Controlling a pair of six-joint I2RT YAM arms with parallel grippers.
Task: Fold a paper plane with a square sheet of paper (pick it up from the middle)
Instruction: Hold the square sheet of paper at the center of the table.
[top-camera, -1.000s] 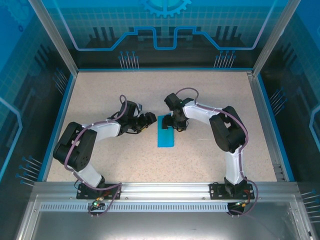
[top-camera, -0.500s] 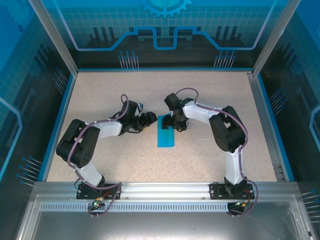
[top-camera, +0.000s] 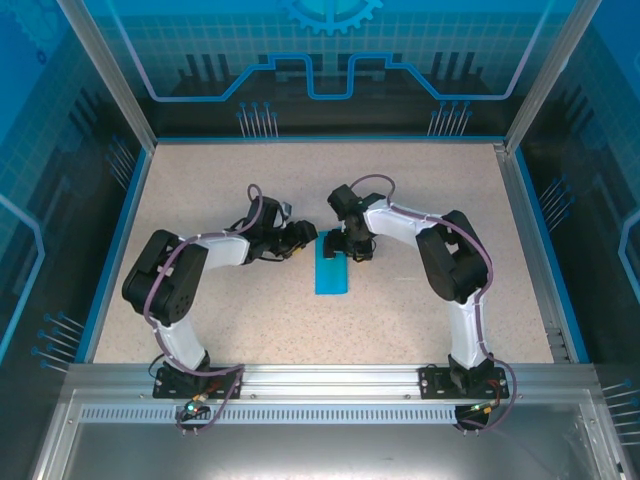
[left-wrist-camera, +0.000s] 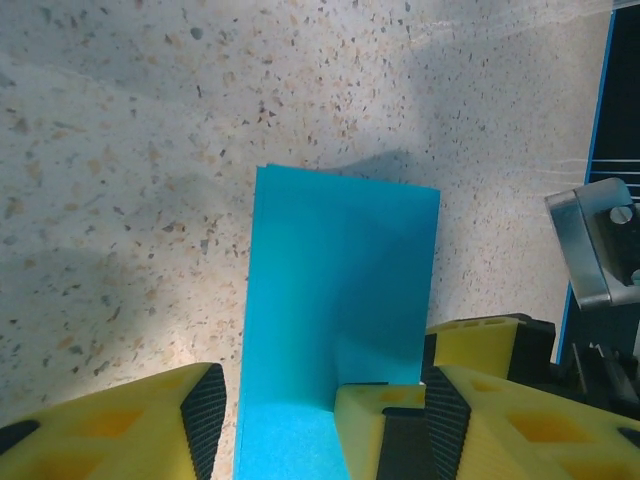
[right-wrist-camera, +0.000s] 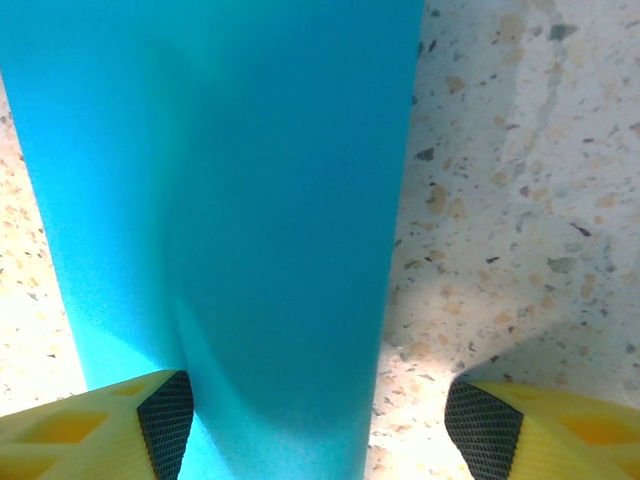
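Speckled beige table (top-camera: 420, 180) inside a blue-lit enclosure. Mid-table, between the two arms, lies the square sheet of paper (top-camera: 331, 268). It is already folded to a narrow bright-blue rectangle, long axis running near to far. It lies flat with clean edges, plus one faint swell near the far end in right wrist view.

Since a second ago the left gripper (top-camera: 306, 240) has crept rightward to the sheet's far left corner, elbow swinging in. Left wrist view shows its jaws spread, straddling the paper's end, nothing pinched. Right gripper (top-camera: 346, 246) unmoved over the far end, jaws spread, sheet running between them. Sheet has not shifted.

Judgement: left is setting up a corner fold; no nose formed yet.
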